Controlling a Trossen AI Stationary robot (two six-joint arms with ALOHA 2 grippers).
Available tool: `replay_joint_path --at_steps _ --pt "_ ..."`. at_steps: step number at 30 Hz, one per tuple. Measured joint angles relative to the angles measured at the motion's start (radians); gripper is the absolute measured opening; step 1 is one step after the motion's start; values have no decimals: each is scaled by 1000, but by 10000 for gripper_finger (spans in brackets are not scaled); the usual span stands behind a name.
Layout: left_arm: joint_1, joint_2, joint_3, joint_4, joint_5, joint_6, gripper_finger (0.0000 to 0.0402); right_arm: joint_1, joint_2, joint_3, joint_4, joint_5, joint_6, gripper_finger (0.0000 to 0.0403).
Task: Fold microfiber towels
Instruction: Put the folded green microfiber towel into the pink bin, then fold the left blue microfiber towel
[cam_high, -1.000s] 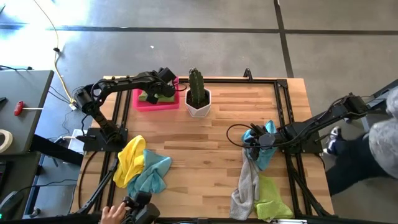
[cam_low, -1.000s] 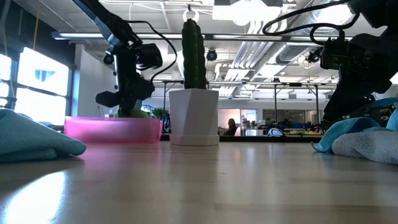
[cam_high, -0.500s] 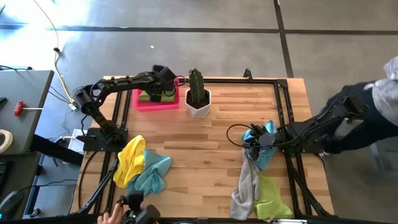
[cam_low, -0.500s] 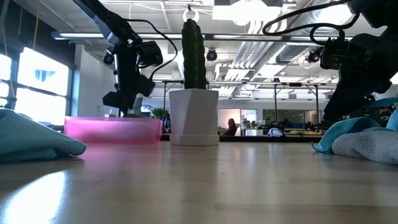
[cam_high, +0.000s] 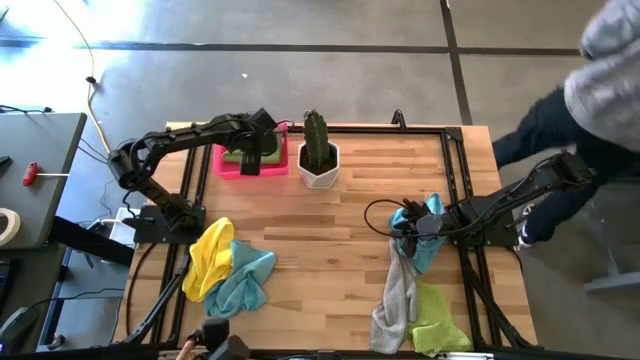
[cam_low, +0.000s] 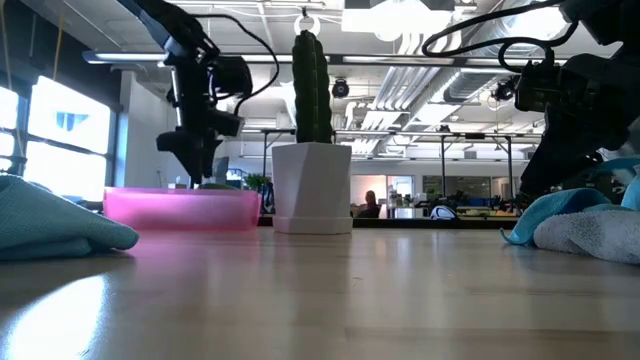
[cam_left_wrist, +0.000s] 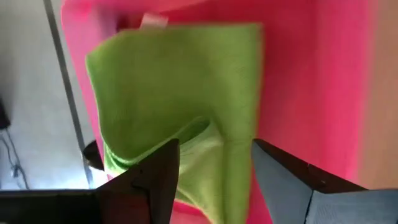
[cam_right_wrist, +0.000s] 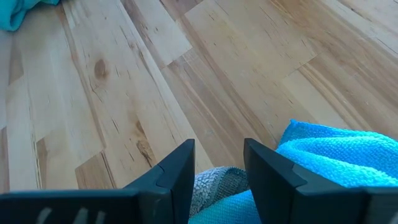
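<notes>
My left pincer (cam_left_wrist: 214, 177) hangs partly open right above the green towel (cam_left_wrist: 180, 106) in the pink tray (cam_left_wrist: 298, 81), empty.

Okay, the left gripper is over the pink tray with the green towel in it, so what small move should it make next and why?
Probably lift the left gripper straight up and clear of the pink tray. Its jaws stand open, and the folded green towel lies in the tray, apparently released.

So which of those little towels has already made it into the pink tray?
Only one lime green towel, folded and lying in the pink tray beside the cactus pot. The other lime green towel lies crumpled at the table's opposite corner.
</notes>
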Motion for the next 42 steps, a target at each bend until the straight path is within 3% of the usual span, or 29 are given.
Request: replay_joint_path --at_steps 4,10,16,25,32,34,38,42 --pt "34 32 0 1 -1 -19 178 0 0 0 0 0 0 129" --pt "80 96 -1 43 93 7 170 0 0 0 0 0 0 129" --pt "87 155 0 114 75 58 170 0 0 0 0 0 -2 129" --pt "34 137 -1 53 -286 83 170 0 0 0 0 0 -2 129" --pt "19 128 -1 43 -597 -38 170 0 0 0 0 0 0 129" --pt "22 128 -1 48 -639 -89 170 0 0 0 0 0 -1 129" --pt "5 101 -1 25 -547 -138 170 0 0 0 0 0 -1 129" --pt "-48 73 1 20 -356 -246 170 0 0 0 0 0 -1 129"
